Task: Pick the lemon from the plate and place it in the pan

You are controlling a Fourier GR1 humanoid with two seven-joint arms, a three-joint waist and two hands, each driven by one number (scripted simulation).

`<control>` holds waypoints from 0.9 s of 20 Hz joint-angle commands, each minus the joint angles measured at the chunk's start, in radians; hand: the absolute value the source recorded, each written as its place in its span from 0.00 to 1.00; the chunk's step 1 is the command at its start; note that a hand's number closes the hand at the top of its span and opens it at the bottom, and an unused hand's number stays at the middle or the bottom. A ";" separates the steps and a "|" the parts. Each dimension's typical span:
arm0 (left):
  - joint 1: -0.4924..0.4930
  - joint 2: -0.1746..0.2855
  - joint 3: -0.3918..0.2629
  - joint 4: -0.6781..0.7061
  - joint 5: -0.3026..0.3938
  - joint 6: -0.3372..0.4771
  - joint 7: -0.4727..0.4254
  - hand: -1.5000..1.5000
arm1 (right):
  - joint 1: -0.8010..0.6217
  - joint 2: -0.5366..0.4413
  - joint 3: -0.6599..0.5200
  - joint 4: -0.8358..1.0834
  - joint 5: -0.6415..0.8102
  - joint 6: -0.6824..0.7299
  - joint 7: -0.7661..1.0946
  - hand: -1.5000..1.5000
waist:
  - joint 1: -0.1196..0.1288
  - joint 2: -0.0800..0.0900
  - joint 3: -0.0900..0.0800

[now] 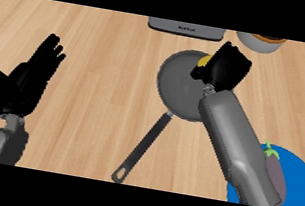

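Note:
A grey pan (pixel 179 86) with a long dark handle lies at the counter's middle, handle pointing toward me. My right hand (pixel 223 68) hangs over the pan's far right rim, its fingers curled round the yellow lemon (pixel 205 60), of which only a small patch shows at the hand's left side. The blue plate (pixel 303 177) sits at the lower right, partly hidden behind my right forearm. My left hand (pixel 26 76) rests open at the left, fingers up.
A purple eggplant (pixel 276 169) with a green stem lies on the blue plate beside my forearm. A grey appliance (pixel 186 28) and a white cup (pixel 259 42) stand at the far edge.

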 commanded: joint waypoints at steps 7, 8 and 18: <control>0.019 0.003 0.013 0.002 0.023 -0.025 -0.016 0.50 | 0.055 0.007 -0.177 0.171 -0.189 -0.283 0.039 0.00 | 0.003 0.002 0.001; -0.041 -0.009 0.004 0.023 -0.008 0.015 0.002 0.50 | 0.009 0.007 -0.124 0.230 -0.247 -0.280 0.071 0.00 | 0.016 0.005 0.001; 0.026 0.001 0.015 -0.020 -0.003 0.010 0.018 0.50 | 0.168 0.007 -0.118 0.047 -0.338 -0.669 -0.166 0.00 | -0.024 -0.014 0.001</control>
